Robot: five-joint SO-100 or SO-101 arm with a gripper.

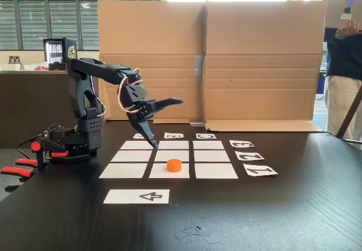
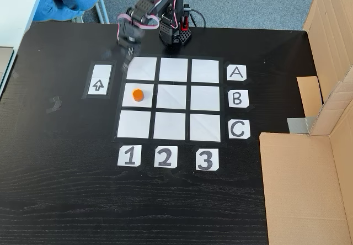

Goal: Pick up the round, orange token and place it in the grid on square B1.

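**One token already on B1, claw open nearby**

One arrow strip (image 1: 137, 196) lies nearest in the fixed view from the table's front. Beyond it, the token (image 1: 174, 165) sits upright in the grid (image 2: 174, 99), in the cell on row B, column 1, by the cards in the fixed view from above: square B1 (image 2: 144, 103). Behind it the gripper (image 1: 165, 124) hangs with its jaws spread wide, holding nothing, clear of the token. The risk I see: a low swing of the lower finger could knock the token off its cell.
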